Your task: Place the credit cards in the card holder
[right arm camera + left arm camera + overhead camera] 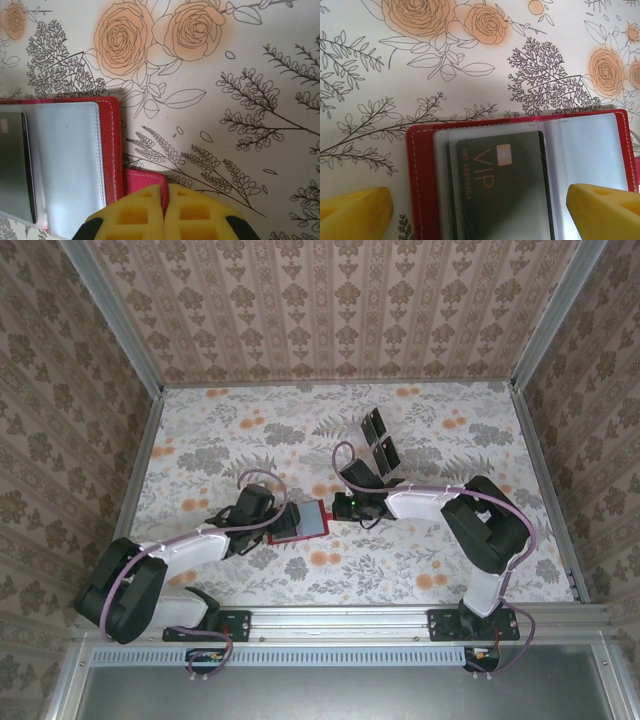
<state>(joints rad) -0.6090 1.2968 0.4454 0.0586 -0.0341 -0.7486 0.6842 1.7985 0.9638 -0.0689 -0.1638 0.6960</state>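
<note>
The red card holder [300, 523] lies open at the table's middle, clear sleeves up. In the left wrist view a black credit card [502, 190] marked VIP sits inside a sleeve of the card holder [417, 170]. My left gripper [480, 200] is open, one yellow finger left of the holder and the other over its right-hand sleeve. My right gripper [166, 200] is shut on the holder's red snap tab [142, 181] at its right edge [112, 150]. Two more black credit cards [374, 424] [387, 452] lie farther back, beyond the right gripper [337, 508].
A floral cloth [450, 540] covers the table. Metal rails [145, 460] and patterned walls close it in on the left, right and back. Both arms reach in toward the centre from the near edge.
</note>
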